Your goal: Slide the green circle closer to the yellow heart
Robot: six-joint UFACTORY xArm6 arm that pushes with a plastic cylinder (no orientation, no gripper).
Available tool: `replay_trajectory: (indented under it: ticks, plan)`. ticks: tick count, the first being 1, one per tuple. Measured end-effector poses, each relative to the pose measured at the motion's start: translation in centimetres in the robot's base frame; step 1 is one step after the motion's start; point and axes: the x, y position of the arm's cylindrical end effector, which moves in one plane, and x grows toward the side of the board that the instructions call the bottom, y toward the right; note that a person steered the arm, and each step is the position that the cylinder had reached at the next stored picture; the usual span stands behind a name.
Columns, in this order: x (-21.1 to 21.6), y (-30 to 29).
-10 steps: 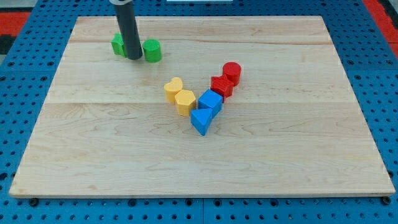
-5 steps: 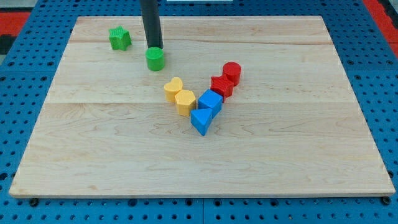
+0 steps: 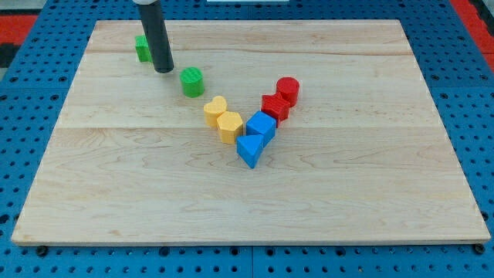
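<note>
The green circle (image 3: 192, 81) stands on the wooden board (image 3: 347, 177), a short way up and left of the yellow heart (image 3: 215, 110). A small gap separates them. My tip (image 3: 163, 70) rests on the board to the left of the green circle, slightly higher in the view, not touching it. The rod partly hides a green star-like block (image 3: 142, 49) near the board's top left.
A yellow hexagon (image 3: 229, 126) touches the heart at its lower right. A blue cube (image 3: 261, 126) and a blue triangle (image 3: 249, 150) sit to its right. A red star-like block (image 3: 274, 106) and a red cylinder (image 3: 287, 89) lie beyond.
The green circle has slid down and right toward the yellow heart. My tip pushed it from above, then moved back left and now stands apart from it.
</note>
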Motion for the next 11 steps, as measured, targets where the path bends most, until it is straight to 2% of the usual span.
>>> replay_trajectory:
  ticks: [3,6,11]
  plan:
    - [0.2,2.2]
    - [3.3,3.2]
    - [4.3,5.0]
